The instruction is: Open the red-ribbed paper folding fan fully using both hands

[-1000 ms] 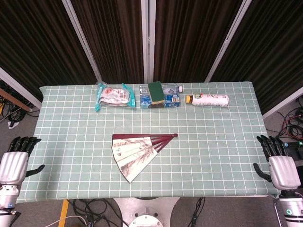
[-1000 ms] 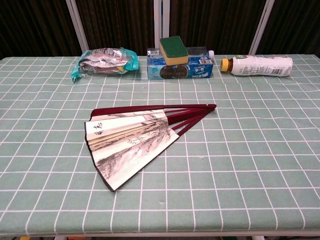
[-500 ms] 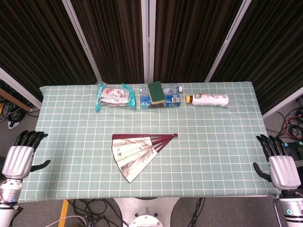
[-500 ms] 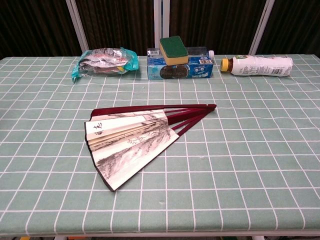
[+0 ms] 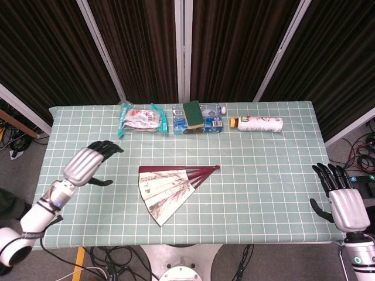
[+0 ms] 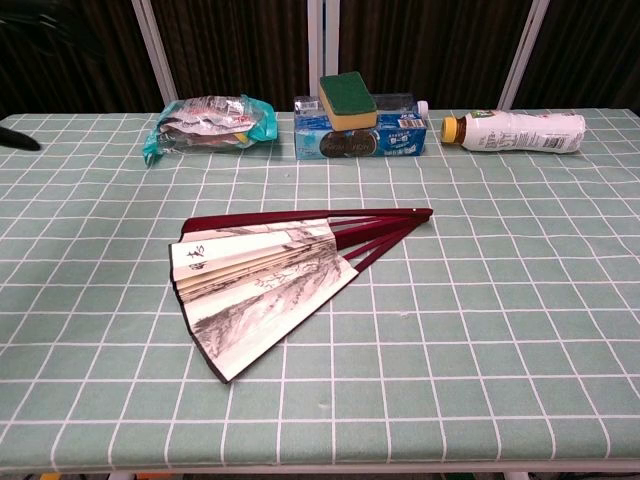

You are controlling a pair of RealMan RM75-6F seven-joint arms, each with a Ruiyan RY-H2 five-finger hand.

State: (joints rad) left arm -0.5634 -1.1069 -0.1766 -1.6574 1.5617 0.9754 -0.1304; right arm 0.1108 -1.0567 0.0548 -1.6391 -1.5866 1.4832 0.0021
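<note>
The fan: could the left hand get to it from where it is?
Probably yes. The left hand hovers open over the table, left of the fan, with only bare cloth between them.

**Lighting and picture quality**

Even, bright overhead light in both views; shadows under the fan (image 6: 262,275) are short and soft. Dark curtains (image 5: 140,47) swallow detail. No glare on the tablecloth (image 5: 263,170). Both views sharp; head view bows slightly at its edges.
</note>
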